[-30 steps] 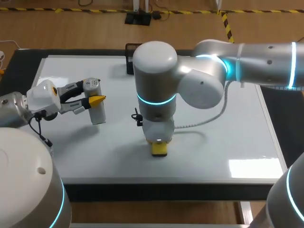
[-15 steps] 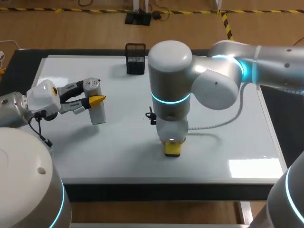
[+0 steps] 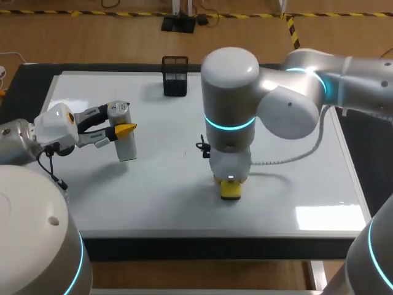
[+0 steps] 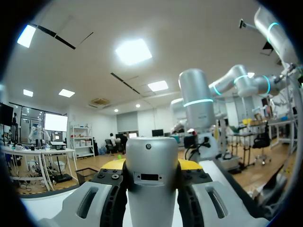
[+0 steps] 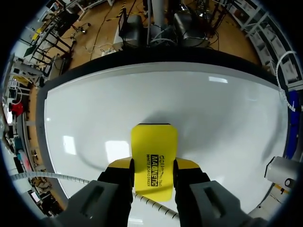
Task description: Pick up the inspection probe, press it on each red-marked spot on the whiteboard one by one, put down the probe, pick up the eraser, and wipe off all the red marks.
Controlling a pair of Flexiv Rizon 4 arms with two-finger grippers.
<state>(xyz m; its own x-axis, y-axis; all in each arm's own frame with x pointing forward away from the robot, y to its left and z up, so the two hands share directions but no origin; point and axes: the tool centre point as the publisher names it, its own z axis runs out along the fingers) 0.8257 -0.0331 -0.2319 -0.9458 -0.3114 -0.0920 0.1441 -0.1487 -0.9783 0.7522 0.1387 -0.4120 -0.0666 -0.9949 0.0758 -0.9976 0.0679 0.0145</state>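
Here the eraser is pinched flat on the whiteboard by the right gripper; the upright probe is clamped by the left gripper.

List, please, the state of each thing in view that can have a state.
left claw: shut on the inspection probe.
inspection probe: gripped, nearly upright.
right claw: shut on the eraser.
eraser: gripped, seemingly flat on the whiteboard.
whiteboard: no red marks visible.
black holder: upright; contents unclear.

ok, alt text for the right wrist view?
The right gripper is shut on a yellow eraser, one yellow-tipped finger on each side. Beneath it lies the glossy whiteboard, with no red marks in sight.
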